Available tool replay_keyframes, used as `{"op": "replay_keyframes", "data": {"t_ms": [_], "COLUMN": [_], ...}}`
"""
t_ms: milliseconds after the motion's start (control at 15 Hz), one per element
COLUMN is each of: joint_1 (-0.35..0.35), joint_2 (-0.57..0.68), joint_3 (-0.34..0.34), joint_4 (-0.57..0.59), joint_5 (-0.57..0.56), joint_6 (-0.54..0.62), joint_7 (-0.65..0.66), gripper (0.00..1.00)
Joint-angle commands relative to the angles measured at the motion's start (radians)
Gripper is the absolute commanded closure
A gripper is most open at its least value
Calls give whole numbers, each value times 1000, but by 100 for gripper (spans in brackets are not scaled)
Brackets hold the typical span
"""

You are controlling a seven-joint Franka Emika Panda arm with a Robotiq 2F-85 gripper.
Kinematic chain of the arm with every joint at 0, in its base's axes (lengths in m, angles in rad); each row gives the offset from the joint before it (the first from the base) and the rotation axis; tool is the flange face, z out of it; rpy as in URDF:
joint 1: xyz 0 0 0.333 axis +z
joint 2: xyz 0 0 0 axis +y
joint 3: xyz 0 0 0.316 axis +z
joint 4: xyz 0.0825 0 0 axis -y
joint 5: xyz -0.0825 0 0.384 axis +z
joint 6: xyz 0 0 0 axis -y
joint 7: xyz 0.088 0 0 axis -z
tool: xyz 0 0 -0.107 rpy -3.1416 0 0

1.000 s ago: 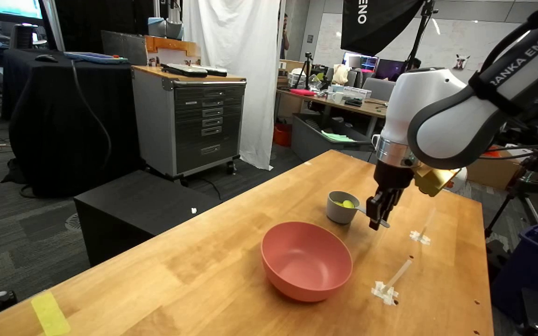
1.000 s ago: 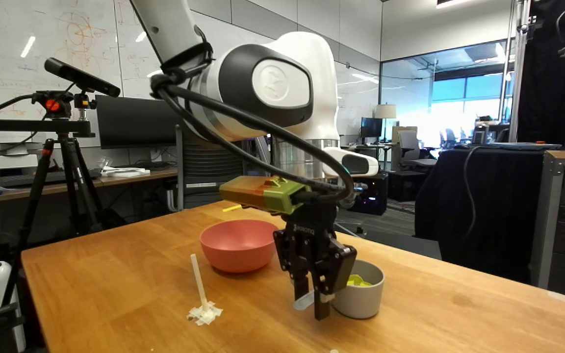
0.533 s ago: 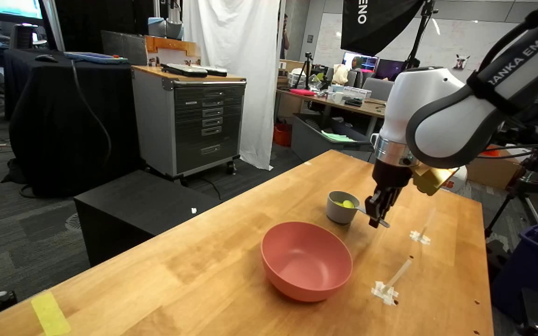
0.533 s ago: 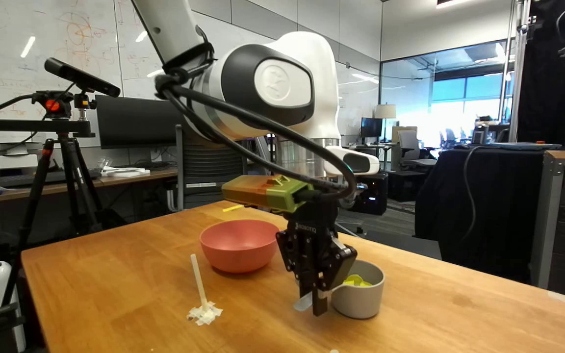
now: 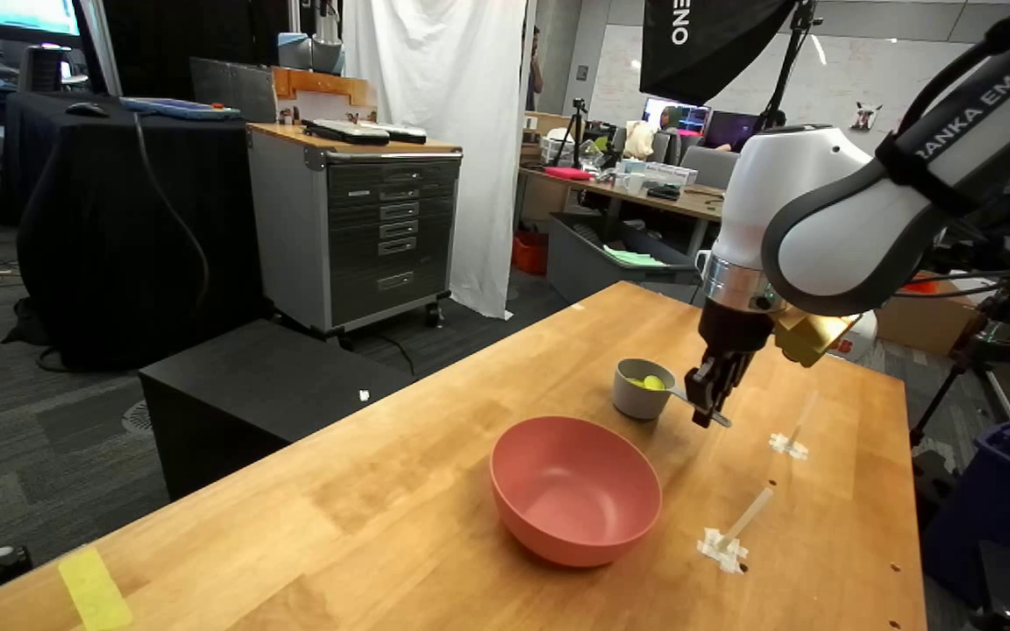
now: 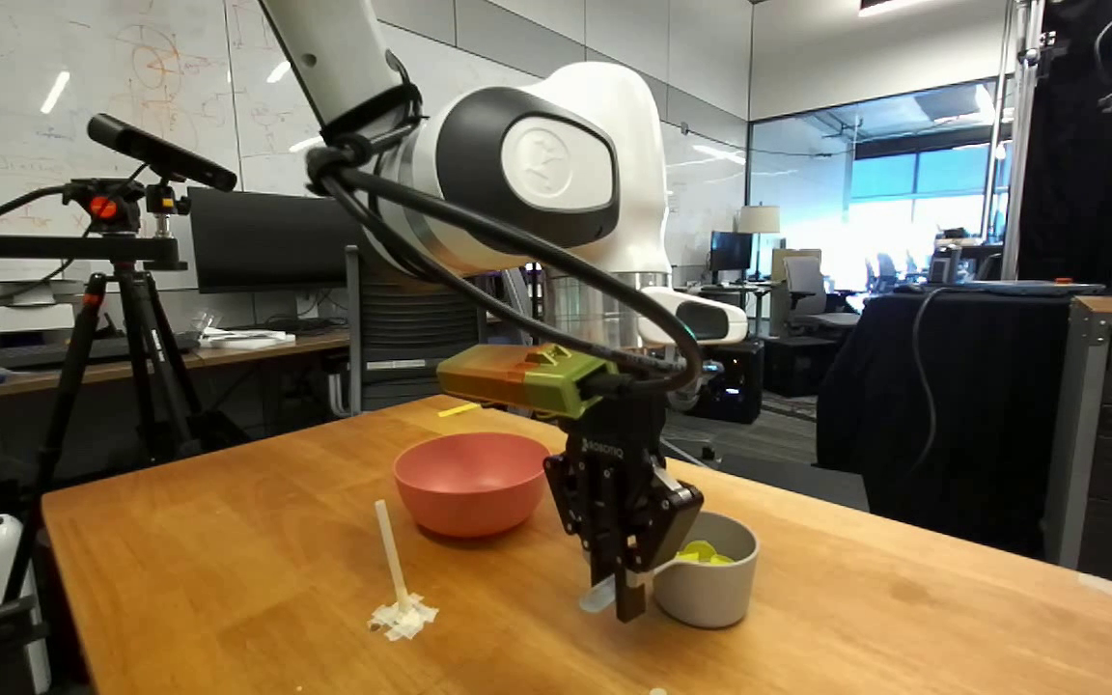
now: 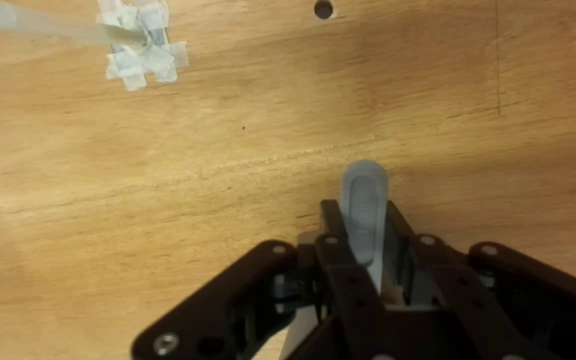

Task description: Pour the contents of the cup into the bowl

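Observation:
The grey cup (image 5: 639, 397) stands upright on the table in both exterior views, also here (image 6: 708, 593), with its handle pointing toward the gripper. Yellow pieces, the contents (image 5: 650, 383), lie inside it and show here too (image 6: 700, 554). The salmon-pink bowl (image 5: 558, 536) stands beside the cup, also here (image 6: 469, 502); its visible inside is bare. My gripper (image 6: 614, 591) is low over the table, its fingers shut on the cup's handle. In the wrist view the fingers (image 7: 363, 216) press on both sides of the handle (image 7: 365, 187); most of the cup body is hidden there.
A translucent stick (image 5: 747, 517) is taped upright to the wooden table (image 5: 365, 526) near the bowl, and another stick (image 5: 799, 429) stands behind the gripper. Yellow tape (image 5: 95, 589) lies at a table corner. A tripod (image 6: 146, 338) stands beside the table.
Since one second ago the fingers have drawn together on the handle, and the arm has shifted very slightly. The cup, contents and bowl have not visibly moved. Almost nothing differs from half a second ago.

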Motion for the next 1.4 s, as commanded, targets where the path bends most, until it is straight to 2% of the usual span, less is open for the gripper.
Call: {"op": "replay_keyframes", "data": {"t_ms": [0, 600, 1333], "joint_1": [10, 40, 117], "joint_2": [10, -33, -177], "joint_3": [-8, -22, -41], "joint_4": [18, -13, -143], "joint_5": [-6, -31, -189], "joint_6": [7, 2, 5], "joint_7": [16, 56, 136], "gripper": [89, 89, 89]}}
